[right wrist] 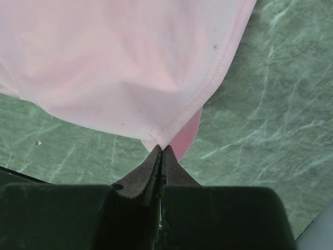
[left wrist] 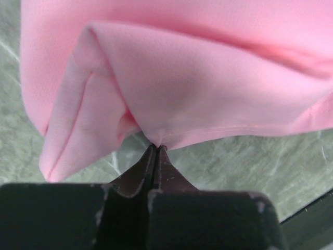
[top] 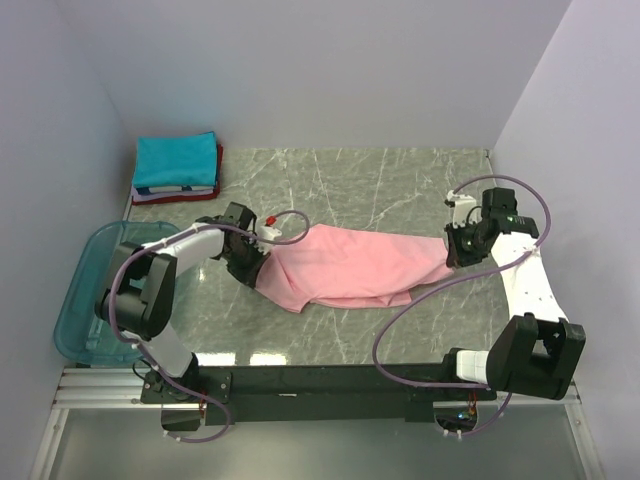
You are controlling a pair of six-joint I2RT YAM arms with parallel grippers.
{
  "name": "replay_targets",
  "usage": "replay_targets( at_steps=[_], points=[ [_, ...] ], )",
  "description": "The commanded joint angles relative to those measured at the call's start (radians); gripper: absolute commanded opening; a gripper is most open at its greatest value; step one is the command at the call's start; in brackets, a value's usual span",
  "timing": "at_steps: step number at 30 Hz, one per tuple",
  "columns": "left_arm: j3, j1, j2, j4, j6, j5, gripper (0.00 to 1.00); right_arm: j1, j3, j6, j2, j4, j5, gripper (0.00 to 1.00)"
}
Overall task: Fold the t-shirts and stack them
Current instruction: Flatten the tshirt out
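Note:
A light pink t-shirt (top: 355, 265) stretches across the middle of the table between both grippers. My left gripper (top: 250, 266) is shut on its left end; in the left wrist view (left wrist: 156, 146) the closed tips pinch the hem of the pink cloth (left wrist: 197, 78). My right gripper (top: 458, 250) is shut on its right end; in the right wrist view (right wrist: 161, 148) the tips pinch a hemmed corner of the pink cloth (right wrist: 114, 67). A folded teal t-shirt (top: 176, 160) lies on a stack showing red and white edges (top: 175, 191) at the back left.
A translucent blue plastic bin (top: 85, 290) sits at the table's left edge beside the left arm. White walls close in at the back and both sides. The marble tabletop (top: 380, 180) extends behind the shirt.

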Motion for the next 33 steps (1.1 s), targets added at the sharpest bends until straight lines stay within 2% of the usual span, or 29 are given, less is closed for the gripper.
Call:
replay_targets(
  at_steps=[1,5,8,13,18,27,33],
  points=[
    [0.054,0.06,-0.022,-0.111,0.024,0.036,0.01,-0.005,-0.013,-0.051,-0.003,-0.01,0.005,0.0],
    [0.092,0.139,-0.062,-0.2,0.085,0.012,0.01,-0.005,-0.042,-0.088,0.002,-0.021,0.002,0.0],
    [0.115,0.165,-0.102,-0.252,0.09,0.06,0.01,-0.003,-0.045,-0.089,-0.017,-0.024,-0.035,0.0],
    [0.167,0.2,-0.152,-0.268,0.032,0.16,0.01,-0.007,0.017,-0.063,-0.032,-0.041,-0.087,0.0],
    [0.191,0.223,-0.157,-0.266,0.009,0.19,0.01,-0.003,0.051,-0.071,0.0,-0.059,-0.115,0.0],
    [0.201,0.254,-0.076,-0.219,-0.009,0.184,0.01,0.001,0.018,-0.112,0.192,-0.167,-0.188,0.0],
    [0.313,0.304,0.038,-0.212,-0.052,0.174,0.01,0.0,0.145,-0.069,0.345,-0.098,-0.139,0.0]
  ],
)
